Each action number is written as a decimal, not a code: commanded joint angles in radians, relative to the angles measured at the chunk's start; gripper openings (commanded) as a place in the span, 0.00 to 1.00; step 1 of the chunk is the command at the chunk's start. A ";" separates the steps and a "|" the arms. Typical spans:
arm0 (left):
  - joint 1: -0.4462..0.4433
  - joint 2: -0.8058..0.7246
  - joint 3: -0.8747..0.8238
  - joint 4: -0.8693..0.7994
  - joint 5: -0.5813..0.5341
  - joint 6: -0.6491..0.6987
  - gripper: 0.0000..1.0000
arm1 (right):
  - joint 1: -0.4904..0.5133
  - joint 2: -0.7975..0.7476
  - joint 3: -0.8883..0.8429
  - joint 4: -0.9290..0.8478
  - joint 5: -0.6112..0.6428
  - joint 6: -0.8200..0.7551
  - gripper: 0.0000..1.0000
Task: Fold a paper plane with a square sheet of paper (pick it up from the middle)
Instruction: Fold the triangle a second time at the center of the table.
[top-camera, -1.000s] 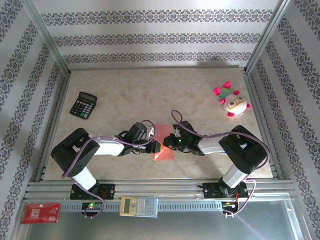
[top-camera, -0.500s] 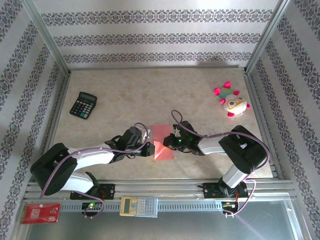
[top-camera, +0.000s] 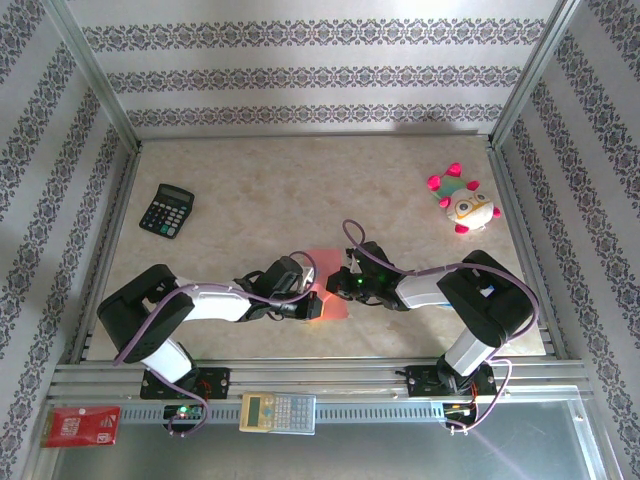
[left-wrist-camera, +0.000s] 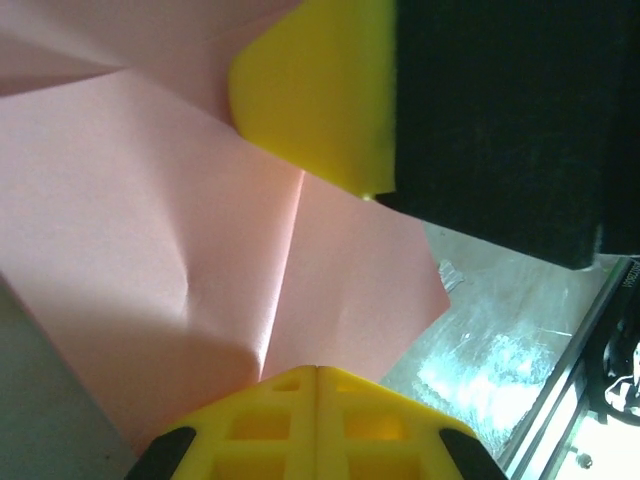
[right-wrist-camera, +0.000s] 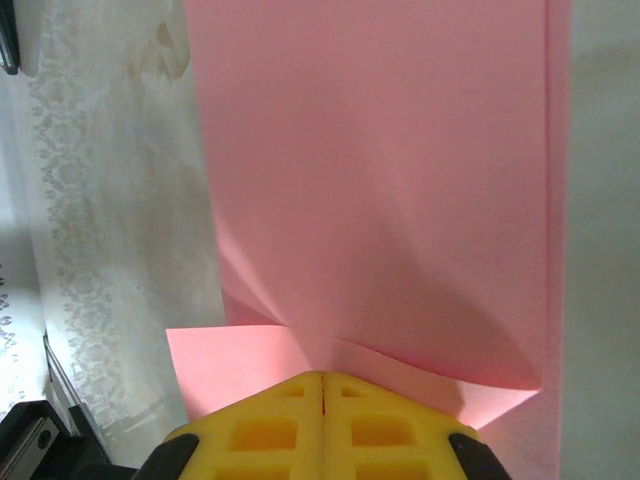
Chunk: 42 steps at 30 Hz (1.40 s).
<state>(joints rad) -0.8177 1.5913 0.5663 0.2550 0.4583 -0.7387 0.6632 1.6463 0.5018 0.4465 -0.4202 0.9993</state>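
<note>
The square sheet of paper (left-wrist-camera: 150, 250), spread out ahead of them, is pinched by the left gripper (left-wrist-camera: 318, 372) and the right gripper (right-wrist-camera: 322, 378).

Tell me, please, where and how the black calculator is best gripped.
Probably across its narrower width, at mid-body, coming straight down from above: the black calculator lies flat on the table, slightly askew, so the jaws should turn to match.

Left hand (top-camera: 313, 305), right hand (top-camera: 334, 285): both closed
</note>
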 joint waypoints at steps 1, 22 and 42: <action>0.011 0.030 -0.003 -0.012 -0.018 0.017 0.07 | -0.009 0.049 -0.035 -0.105 0.042 -0.002 0.00; 0.017 -0.024 -0.122 0.021 0.049 -0.071 0.06 | -0.030 0.058 -0.017 -0.155 0.038 -0.029 0.00; 0.077 -0.214 -0.099 -0.032 0.044 -0.044 0.06 | -0.031 0.064 -0.011 -0.157 0.037 -0.033 0.00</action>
<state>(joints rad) -0.7547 1.3575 0.4278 0.2729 0.5243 -0.8120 0.6430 1.6569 0.5117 0.4339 -0.4545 0.9947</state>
